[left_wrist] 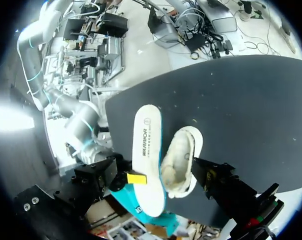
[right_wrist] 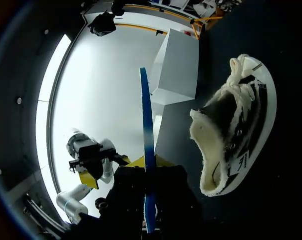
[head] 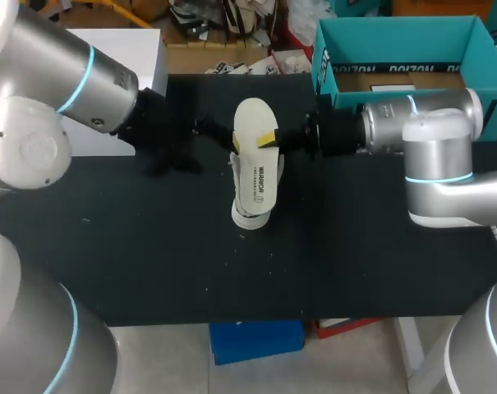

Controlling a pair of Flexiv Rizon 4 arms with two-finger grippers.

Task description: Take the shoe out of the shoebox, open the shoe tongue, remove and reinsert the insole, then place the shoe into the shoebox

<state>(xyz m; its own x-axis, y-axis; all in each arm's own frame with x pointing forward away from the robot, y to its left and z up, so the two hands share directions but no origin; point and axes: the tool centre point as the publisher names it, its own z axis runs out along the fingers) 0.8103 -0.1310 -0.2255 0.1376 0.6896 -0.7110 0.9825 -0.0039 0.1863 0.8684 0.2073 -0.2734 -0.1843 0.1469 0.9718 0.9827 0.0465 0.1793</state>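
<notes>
1 insole (left_wrist: 147, 150) pinched edge-on between both fingers of your right tool (right_wrist: 150, 162), held up off the worktop (head: 149, 246) | 1 shoe (right_wrist: 230, 135) on the worktop, just beside and under that tool, close by your left tool (left_wrist: 213, 176) | left tool grip: cannot tell | 1 open shoebox (head: 396, 33) behind the right tool

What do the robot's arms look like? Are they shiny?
Yes, a bit shiny! The left arm and the right arm are fat silver-grey tubes with rounded joints, and each wears a glowing light-blue ring. The far ends turn black, and the right gripper has bright yellow tips.
</notes>
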